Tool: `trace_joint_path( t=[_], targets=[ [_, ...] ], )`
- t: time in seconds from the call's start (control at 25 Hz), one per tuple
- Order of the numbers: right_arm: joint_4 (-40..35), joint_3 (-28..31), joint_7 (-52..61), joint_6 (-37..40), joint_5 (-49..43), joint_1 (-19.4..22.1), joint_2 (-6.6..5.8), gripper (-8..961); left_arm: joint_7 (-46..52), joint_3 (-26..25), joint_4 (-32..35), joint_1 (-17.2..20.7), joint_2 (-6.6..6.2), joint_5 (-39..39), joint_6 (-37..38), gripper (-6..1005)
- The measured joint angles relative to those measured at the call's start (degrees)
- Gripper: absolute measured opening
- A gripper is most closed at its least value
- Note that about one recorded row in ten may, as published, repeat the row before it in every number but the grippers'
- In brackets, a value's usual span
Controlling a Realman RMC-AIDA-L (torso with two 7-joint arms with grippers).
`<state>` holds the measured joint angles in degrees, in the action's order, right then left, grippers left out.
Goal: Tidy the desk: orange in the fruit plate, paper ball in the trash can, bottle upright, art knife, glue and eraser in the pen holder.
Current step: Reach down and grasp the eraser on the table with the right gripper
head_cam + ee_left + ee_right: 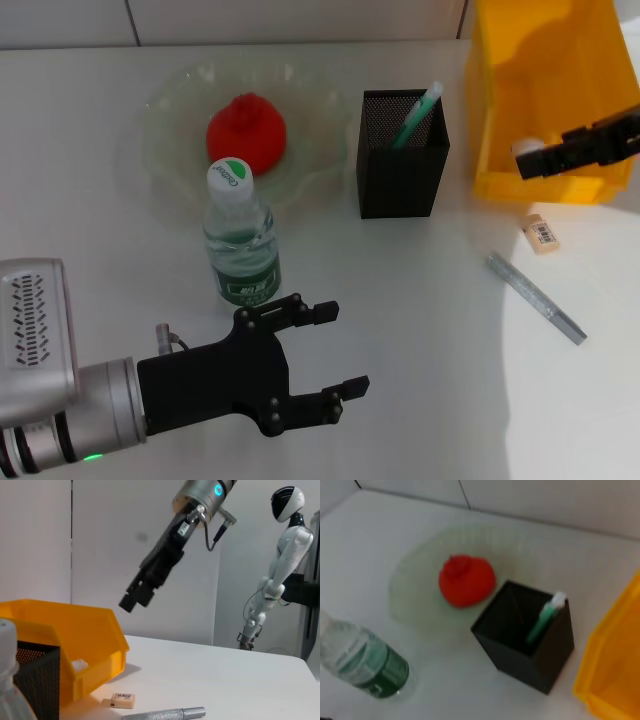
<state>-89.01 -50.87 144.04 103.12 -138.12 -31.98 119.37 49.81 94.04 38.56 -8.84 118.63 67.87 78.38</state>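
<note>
Your left gripper (335, 350) sits low over the near part of the table (420, 330), just in front of the bottle (240, 240); its fingers are spread wide apart and hold nothing. The bottle stands upright on the table, white cap up, just in front of the fruit plate (175, 110); the orange (247, 133) lies in the middle of that plate.

To the right of the plate you have the pen holder (402, 170), standing upright; the glue (417, 117) leans inside it, its white end poking above the rim. Right of the pen holder stands the trash can (545, 60), at the far right of the table.

Your right gripper (545, 157) hangs in the air over the front edge of the trash can, well above the table in the left wrist view; you cannot tell how far its fingers are parted, but nothing is between them.

The eraser (541, 233) lies flat on the table just in front of the trash can; the art knife (535, 297) lies on the table a little nearer to you than the eraser, slanting from upper left to lower right, apart from it; neither is touched by a gripper.
</note>
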Motion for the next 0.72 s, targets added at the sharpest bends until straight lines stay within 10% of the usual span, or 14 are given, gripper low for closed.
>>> trace_joint_path(
  t=[0.72],
  targets=[
    [5.79,-4.80,7.37,-3.26,-16.63,1.51,0.18,803,-0.07,0.24,-1.49,-1.09,0.19,-0.12,-0.07,788]
  ],
)
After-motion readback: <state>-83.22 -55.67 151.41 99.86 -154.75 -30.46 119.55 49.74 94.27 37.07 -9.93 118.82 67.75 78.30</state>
